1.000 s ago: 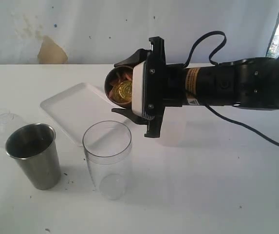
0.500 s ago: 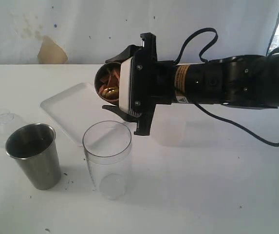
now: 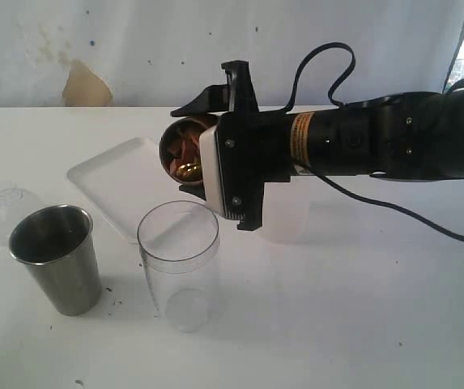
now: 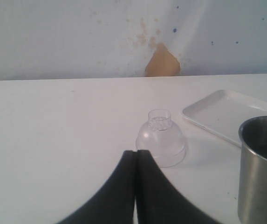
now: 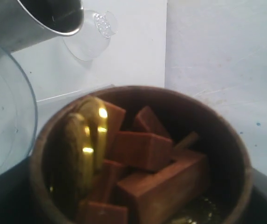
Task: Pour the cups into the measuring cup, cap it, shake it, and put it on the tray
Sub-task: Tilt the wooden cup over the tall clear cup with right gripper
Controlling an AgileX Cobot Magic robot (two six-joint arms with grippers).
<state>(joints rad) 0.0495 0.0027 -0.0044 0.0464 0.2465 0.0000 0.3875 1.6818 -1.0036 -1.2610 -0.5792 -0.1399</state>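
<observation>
My right gripper (image 3: 202,147) is shut on the brown wooden cup (image 3: 181,156), held on its side in the air. The cup's mouth faces left, above and just behind the clear measuring cup (image 3: 179,263). Brown blocks (image 5: 142,149) and a gold coin (image 5: 89,135) lie inside the wooden cup (image 5: 219,123). The steel tumbler (image 3: 56,259) stands left of the measuring cup. Behind them lies the white tray (image 3: 118,182). My left gripper (image 4: 136,154) is shut and empty, well above the table near the clear domed lid (image 4: 161,140), with the steel tumbler (image 4: 262,168) beside it.
The domed lid (image 3: 5,207) rests on the table at the far left, behind the steel tumbler. A frosted cup (image 3: 284,219) stands partly hidden under my right arm. A pale wall with a brown stain (image 3: 86,85) closes the back.
My right gripper has carried the wooden cup left and rolled it, so its mouth tips further down toward the measuring cup. The contents stay inside. The left gripper has not moved.
</observation>
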